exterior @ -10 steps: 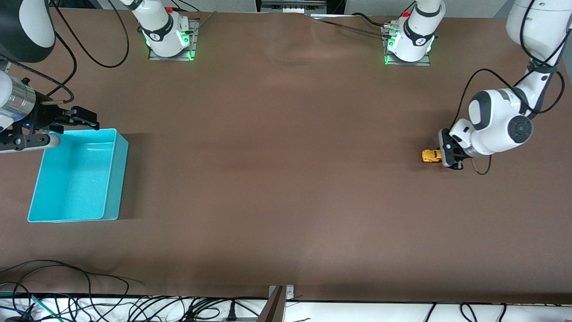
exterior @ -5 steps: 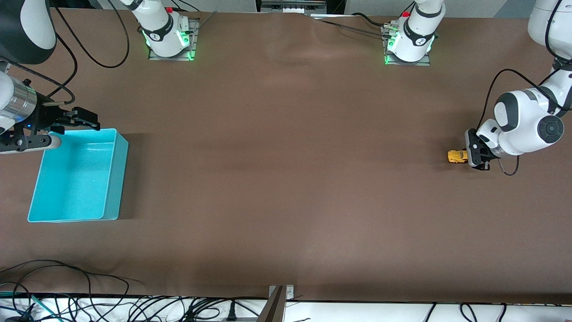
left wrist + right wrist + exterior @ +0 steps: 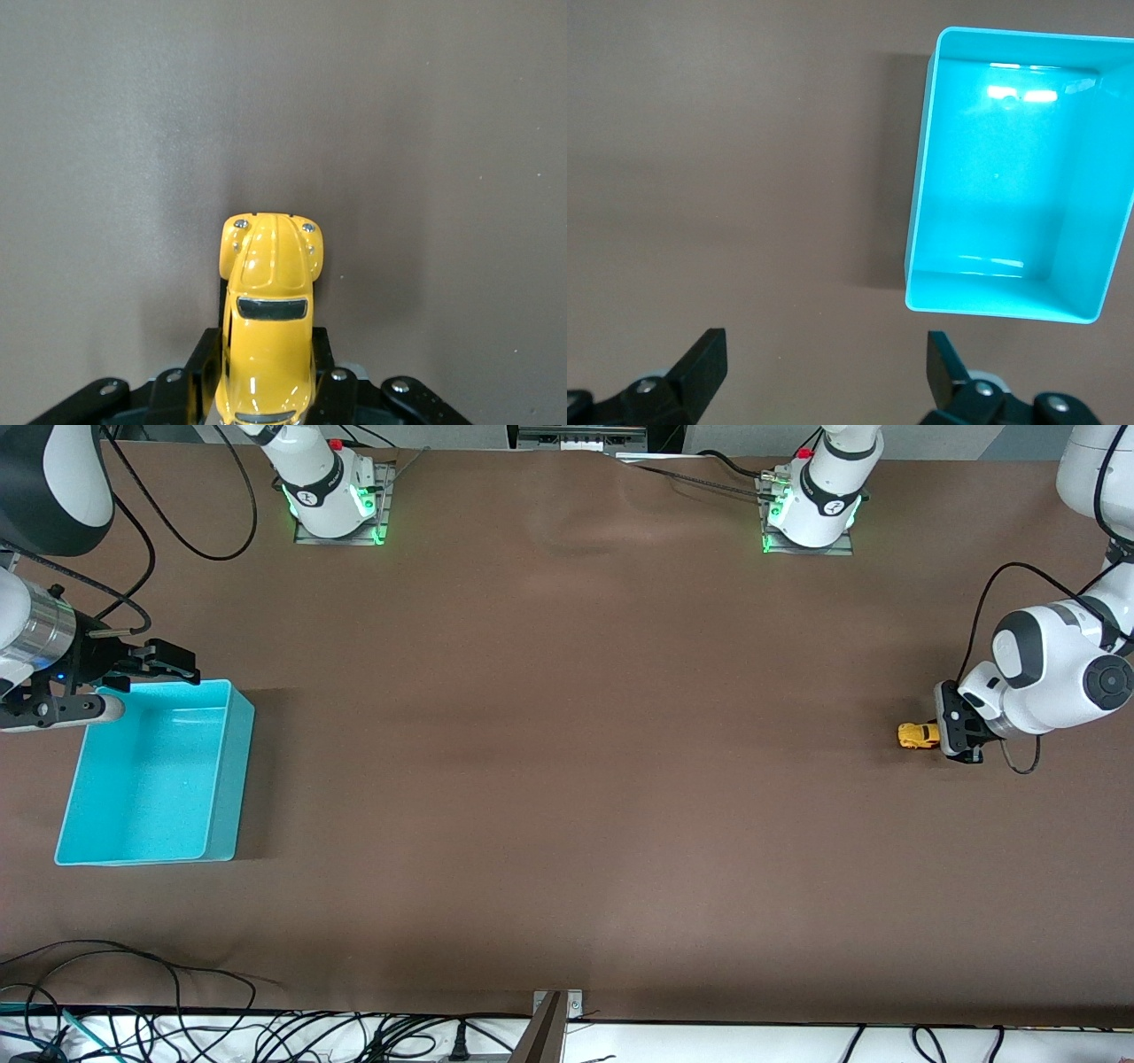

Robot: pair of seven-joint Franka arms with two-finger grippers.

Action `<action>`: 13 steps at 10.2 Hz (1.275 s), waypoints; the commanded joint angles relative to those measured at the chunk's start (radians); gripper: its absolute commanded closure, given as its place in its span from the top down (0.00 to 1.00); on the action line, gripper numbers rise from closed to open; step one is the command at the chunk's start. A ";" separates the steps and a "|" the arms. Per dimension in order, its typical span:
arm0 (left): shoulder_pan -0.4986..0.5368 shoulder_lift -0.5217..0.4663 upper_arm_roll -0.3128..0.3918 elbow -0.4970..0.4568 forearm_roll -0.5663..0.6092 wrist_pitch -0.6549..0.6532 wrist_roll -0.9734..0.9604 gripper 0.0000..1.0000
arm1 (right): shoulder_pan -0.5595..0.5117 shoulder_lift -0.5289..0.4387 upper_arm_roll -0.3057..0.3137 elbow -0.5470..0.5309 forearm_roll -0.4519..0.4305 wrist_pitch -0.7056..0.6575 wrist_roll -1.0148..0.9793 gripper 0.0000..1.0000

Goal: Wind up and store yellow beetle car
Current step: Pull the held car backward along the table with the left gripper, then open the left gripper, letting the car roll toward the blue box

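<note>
Yellow beetle car (image 3: 918,735) sits on the counter (image 3: 567,779) at the left arm's end, clenched in the left gripper (image 3: 948,731); it could slip from the grip. Right gripper (image 3: 155,664) waits released over the turquoise bin (image 3: 226,779)

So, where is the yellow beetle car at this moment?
The yellow beetle car is at the left arm's end of the table, down at the tabletop and clamped at its rear in the left pincer, away from the turquoise bin.
</note>
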 commanded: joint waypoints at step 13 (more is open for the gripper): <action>0.015 -0.022 -0.120 0.307 -0.026 -0.495 -0.148 1.00 | -0.004 0.008 -0.005 0.018 0.023 -0.002 -0.029 1.00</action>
